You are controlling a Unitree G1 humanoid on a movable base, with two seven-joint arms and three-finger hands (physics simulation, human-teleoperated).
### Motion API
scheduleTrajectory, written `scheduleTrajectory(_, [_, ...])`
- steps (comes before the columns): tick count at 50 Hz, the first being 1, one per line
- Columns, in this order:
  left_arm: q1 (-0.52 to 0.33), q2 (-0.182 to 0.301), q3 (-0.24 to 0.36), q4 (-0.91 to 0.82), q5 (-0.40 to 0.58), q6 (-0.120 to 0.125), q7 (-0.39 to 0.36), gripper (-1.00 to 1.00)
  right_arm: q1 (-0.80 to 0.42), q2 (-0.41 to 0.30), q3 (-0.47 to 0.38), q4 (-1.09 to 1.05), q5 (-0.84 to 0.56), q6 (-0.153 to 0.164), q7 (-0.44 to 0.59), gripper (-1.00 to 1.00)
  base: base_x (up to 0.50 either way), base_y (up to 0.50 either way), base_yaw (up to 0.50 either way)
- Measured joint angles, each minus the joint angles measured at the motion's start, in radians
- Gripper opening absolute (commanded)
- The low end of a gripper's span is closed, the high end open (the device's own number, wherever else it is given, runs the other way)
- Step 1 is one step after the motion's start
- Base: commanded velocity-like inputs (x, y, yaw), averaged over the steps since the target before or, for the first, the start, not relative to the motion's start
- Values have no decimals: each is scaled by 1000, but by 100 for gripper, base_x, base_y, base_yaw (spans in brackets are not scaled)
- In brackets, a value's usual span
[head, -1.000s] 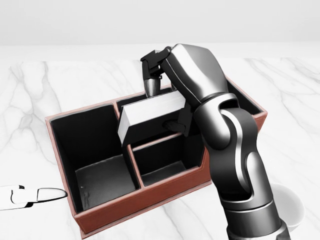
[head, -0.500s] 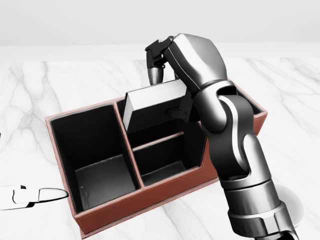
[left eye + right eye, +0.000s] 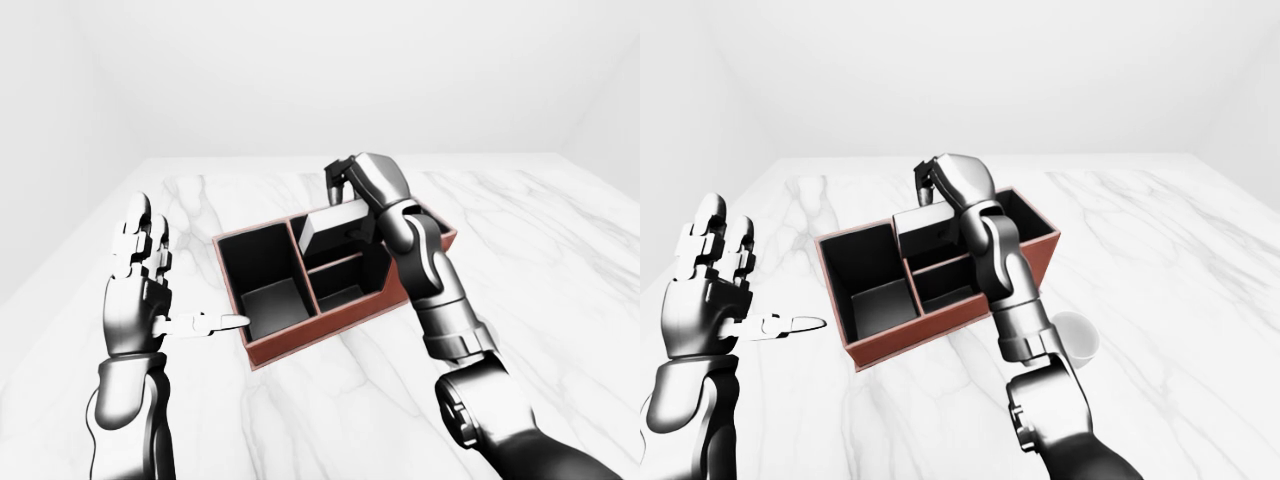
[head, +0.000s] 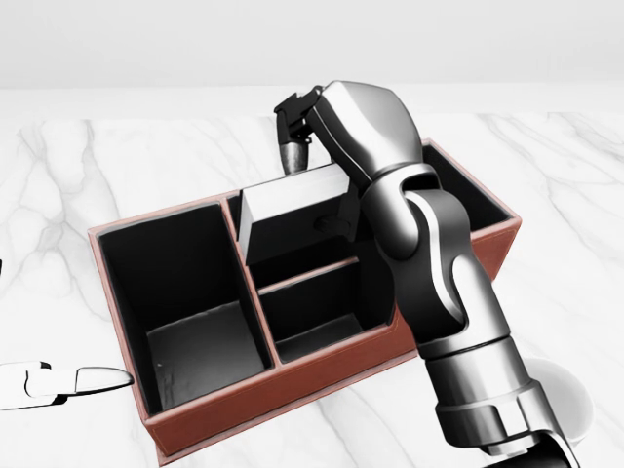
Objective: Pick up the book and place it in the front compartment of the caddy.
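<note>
The right hand [image 4: 304, 125] grips the book [image 4: 292, 216] with its fingers [image 4: 292, 154] closed over the book's top edge, and the book hangs tilted over the caddy [image 4: 292, 395]. In the head view the book sits above the upper of the two small compartments in the middle of the caddy, with its lower end dipping just inside the walls. It looks like the step in hand is lowering the book into a compartment. To do this well, the hand should turn the book so it stands straight between the walls, bring it down slowly, and only let go once the book rests on the bottom. If the front compartment is the small one nearer the bottom of the head view, the book must first cross the thin divider [image 4: 304, 276] between the two. That divider and the red walls are what stand in the way, and a tilted corner could catch on them. The big compartment [image 4: 185, 312] at the left of the caddy holds nothing. The left hand [image 3: 140, 262] is raised with its fingers straight and together, holding nothing, its thumb sticking out close to the caddy. A white cup [image 3: 1076, 337] stands on the marble worktop [image 3: 560, 260] beside the right arm, so the elbow should keep off it.
</note>
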Motion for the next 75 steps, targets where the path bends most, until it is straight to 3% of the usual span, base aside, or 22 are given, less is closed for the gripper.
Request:
scheduleTrajectory(26, [0, -1, -5, 0, 2, 0, 0, 100, -79, -28, -6, 215, -4, -60, -106, -100, 0, 0, 0])
scheduleTrajectory(51, [-1, 0, -3, -2, 2, 0, 0, 100, -153, -37, 4, 465, -9, -61, -239, -100, 0, 0, 0])
scheduleTrajectory(75, [-1, 0, -1, -1, 0, 0, 0, 100, -174, -20, 17, 538, -18, -61, -279, -100, 0, 0, 0])
